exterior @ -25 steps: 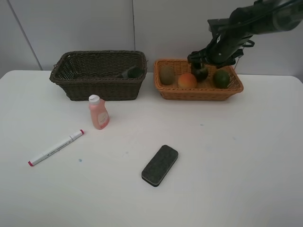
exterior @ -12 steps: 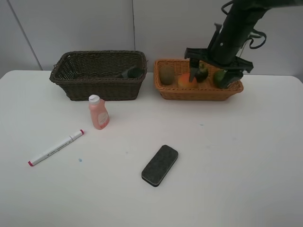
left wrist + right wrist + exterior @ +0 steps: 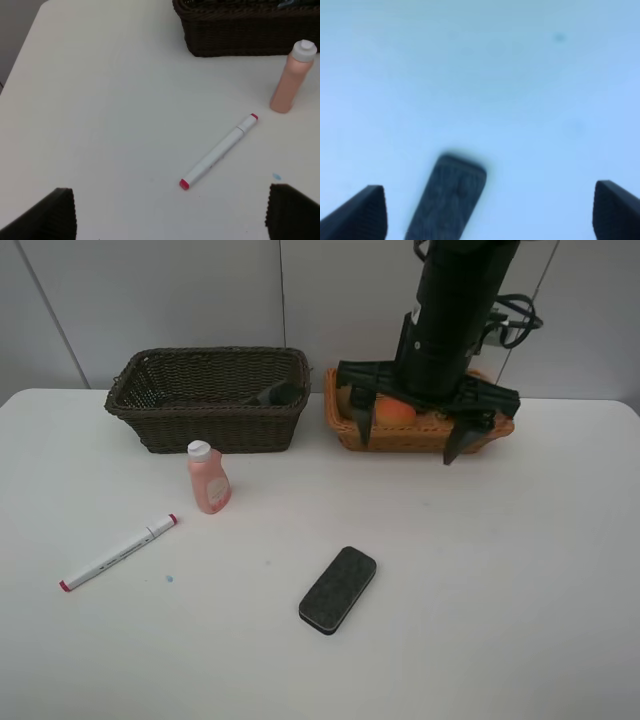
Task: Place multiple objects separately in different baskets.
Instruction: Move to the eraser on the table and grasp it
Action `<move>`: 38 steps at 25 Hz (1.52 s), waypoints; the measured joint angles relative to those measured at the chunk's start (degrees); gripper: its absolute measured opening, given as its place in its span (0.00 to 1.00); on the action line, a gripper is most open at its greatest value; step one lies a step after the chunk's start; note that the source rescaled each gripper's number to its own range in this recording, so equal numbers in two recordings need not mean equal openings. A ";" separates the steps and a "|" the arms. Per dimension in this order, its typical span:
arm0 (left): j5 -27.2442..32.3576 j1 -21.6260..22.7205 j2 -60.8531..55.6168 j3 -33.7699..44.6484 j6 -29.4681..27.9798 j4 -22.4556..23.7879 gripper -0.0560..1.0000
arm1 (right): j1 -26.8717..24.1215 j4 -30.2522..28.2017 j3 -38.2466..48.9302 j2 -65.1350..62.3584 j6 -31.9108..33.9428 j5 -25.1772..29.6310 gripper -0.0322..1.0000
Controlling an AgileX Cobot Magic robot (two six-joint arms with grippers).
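Right hand (image 3: pixel 405 450) spread wide, empty, over the table in front of orange basket (image 3: pixel 393 436); eraser (image 3: pixel 338 589) well apart.

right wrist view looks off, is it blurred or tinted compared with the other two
Right wrist view: blurred all over with a blue cast, the eraser fuzzy-edged. Left wrist view: sharp and neutral in colour, the marker crisp. Exterior high view: sharp and evenly lit, the bottle clear.
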 joint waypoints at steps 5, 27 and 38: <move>0.00 0.00 0.00 0.00 0.00 0.00 1.00 | 7.92 1.05 8.97 -3.22 8.57 -2.55 1.00; 0.00 0.00 0.00 0.00 0.00 0.00 1.00 | 12.92 3.16 19.04 0.03 23.95 -22.45 1.00; 0.00 0.00 0.00 0.00 0.00 0.00 1.00 | 12.92 4.73 19.04 5.84 24.94 -25.72 1.00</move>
